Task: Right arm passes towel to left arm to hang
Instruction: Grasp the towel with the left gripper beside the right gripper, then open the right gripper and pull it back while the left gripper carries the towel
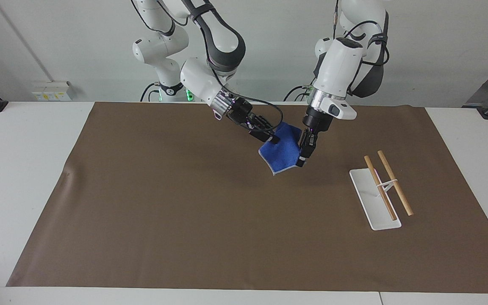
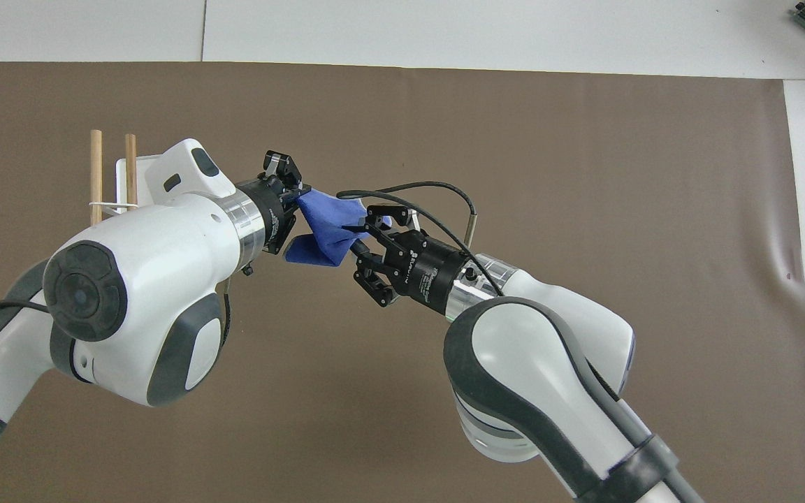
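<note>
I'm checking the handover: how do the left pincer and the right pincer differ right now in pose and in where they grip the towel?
The left pincer points steeply down; the right pincer slants in at a low angle. The left pincer grips the edge of the towel toward the rack; the right pincer grips its upper edge. A black cable loops over the right pincer's wrist, none over the left's. Both are shut on the towel, held above the mat.

Towel [image 1: 285, 153] blue, grey edging; mat [image 1: 184, 212] brown.
</note>
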